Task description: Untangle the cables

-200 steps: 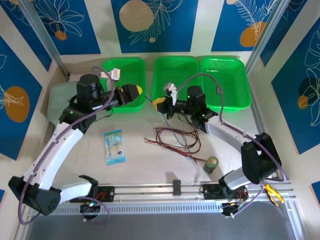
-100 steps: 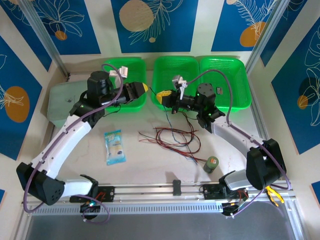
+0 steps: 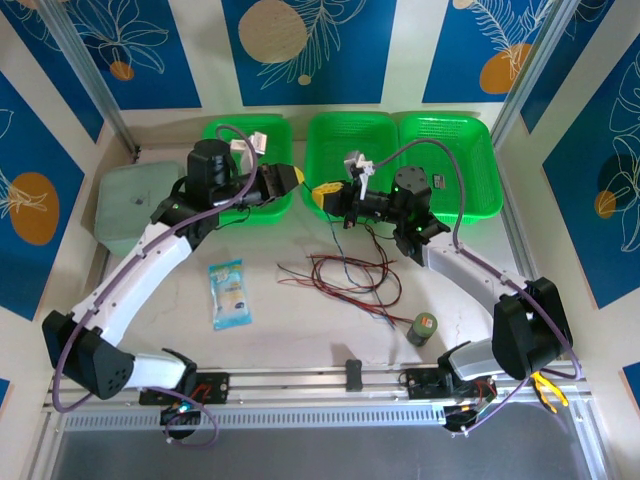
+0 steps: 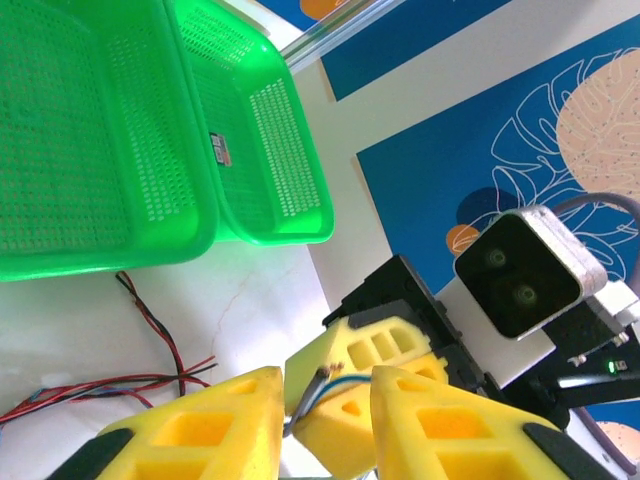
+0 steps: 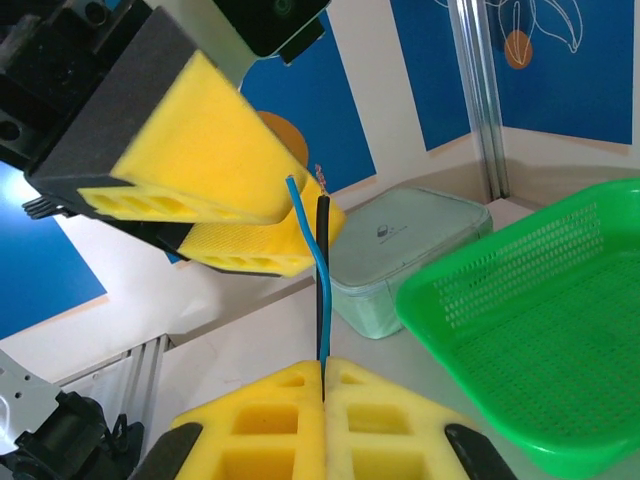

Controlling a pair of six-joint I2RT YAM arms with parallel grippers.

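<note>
A loose tangle of red and black cables (image 3: 345,275) lies on the table in the middle. My right gripper (image 5: 323,368) is shut on two of the cables, one black (image 5: 322,280) and one blue, lifted above the table (image 3: 322,195). Their bare ends stick up out of the pads. My left gripper (image 4: 325,400) has come face to face with it (image 3: 291,178). Its yellow fingers (image 5: 200,150) stand a little apart on either side of those cable ends (image 4: 312,395), not pressed shut on them. The right gripper's fingers (image 4: 390,345) sit just behind.
Three green baskets (image 3: 228,130) (image 3: 345,150) (image 3: 450,165) line the back of the table. A pale green lidded box (image 3: 130,205) is at the left. A snack packet (image 3: 228,293) and a small green can (image 3: 423,328) lie near the front.
My left gripper has swung right, up to the right gripper, and its jaws have narrowed around the cable ends. The right gripper lifted the held cables a little, then stayed put.
</note>
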